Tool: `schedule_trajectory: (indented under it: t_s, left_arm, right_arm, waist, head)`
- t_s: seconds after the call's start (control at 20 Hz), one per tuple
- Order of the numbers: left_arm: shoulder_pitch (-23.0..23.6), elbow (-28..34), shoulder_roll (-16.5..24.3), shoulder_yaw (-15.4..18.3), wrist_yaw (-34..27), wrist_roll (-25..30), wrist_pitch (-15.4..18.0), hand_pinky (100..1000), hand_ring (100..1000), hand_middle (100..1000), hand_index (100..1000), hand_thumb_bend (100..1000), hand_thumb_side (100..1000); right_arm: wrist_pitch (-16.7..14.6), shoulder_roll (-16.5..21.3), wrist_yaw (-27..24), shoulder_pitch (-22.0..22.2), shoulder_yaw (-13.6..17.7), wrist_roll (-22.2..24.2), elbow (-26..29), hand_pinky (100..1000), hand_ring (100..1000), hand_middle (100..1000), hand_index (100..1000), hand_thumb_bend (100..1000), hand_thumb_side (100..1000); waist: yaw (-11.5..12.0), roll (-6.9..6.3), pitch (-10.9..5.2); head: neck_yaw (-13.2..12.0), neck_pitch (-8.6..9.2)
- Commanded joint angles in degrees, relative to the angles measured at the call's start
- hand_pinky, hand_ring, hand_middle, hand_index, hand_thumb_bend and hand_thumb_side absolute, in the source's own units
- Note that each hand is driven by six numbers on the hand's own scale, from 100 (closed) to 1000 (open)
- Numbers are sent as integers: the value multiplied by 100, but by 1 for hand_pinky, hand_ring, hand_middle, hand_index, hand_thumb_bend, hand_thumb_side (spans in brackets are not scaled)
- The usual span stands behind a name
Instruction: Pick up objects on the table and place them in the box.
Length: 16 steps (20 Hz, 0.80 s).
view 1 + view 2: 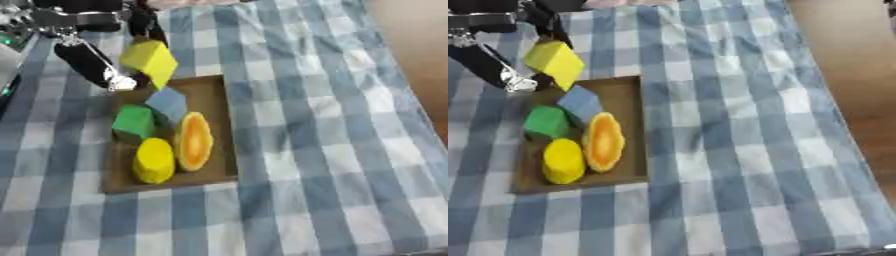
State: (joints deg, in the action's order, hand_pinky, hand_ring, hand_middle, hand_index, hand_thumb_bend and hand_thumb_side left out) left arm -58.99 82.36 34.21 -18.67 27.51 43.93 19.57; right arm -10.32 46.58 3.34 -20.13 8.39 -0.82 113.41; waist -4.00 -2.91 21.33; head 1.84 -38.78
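yellow block [150,61] pinched in left hand [96,65] fingers, tilted above box [220,125] far edge (free space there), ready to drop; right hand unseen.

Both views are soft and blurred all over, with no edge crisp. The light is even and fairly bright, daylight-like, with no glare. Shadows are faint: a dim one lies inside the box [219,130] by its right wall, and the upper left of the frame is darker.
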Motion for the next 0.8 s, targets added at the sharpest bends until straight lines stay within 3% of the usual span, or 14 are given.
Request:
schedule_trajectory:
  t_s: [0.05,0.25,0.45,0.55,0.6,0.65,0.8]
  left_arm:
    - [-155,-72,65,-9,129,389,332,685,665,534,689,100,226]
    - [-181,-210,4,-81,288,463,394,742,728,602,735,100,216]
    - [-185,-343,-43,-133,434,534,466,805,788,679,790,100,281]
    - [-184,-389,-54,-154,507,538,514,860,845,743,851,100,422]
    - [-184,-403,-59,-163,540,538,544,899,889,787,886,115,544]
    - [-184,-407,-64,-171,558,544,586,936,932,827,916,207,704]
    - [-188,-389,-71,-167,531,574,717,956,953,849,942,363,881]
  right_arm:
    - [3,146,-41,-43,37,3,93,887,744,618,838,100,460]
    - [17,125,-37,-32,39,15,81,888,743,617,837,100,462]
    - [28,120,-41,-25,45,9,79,887,743,617,837,100,462]
    - [31,116,-45,-25,48,6,81,887,743,617,837,100,463]
    - [33,115,-48,-25,48,6,82,887,743,616,836,100,463]
    - [35,114,-50,-25,48,7,83,887,743,616,836,100,463]
    - [40,110,-55,-25,48,12,82,888,743,616,835,100,464]
  waist:
    - [-12,16,-165]
    - [-19,7,-173]
    - [-35,3,-182]
    - [-38,0,-185]
    - [-38,-1,-187]
    - [-39,-2,-189]
    - [-35,-6,-195]
  head:
    - [-7,-9]
    - [-18,-8]
    - [-22,-1]
    - [-18,-2]
    - [-17,-3]
    - [-16,-5]
    - [-15,-10]
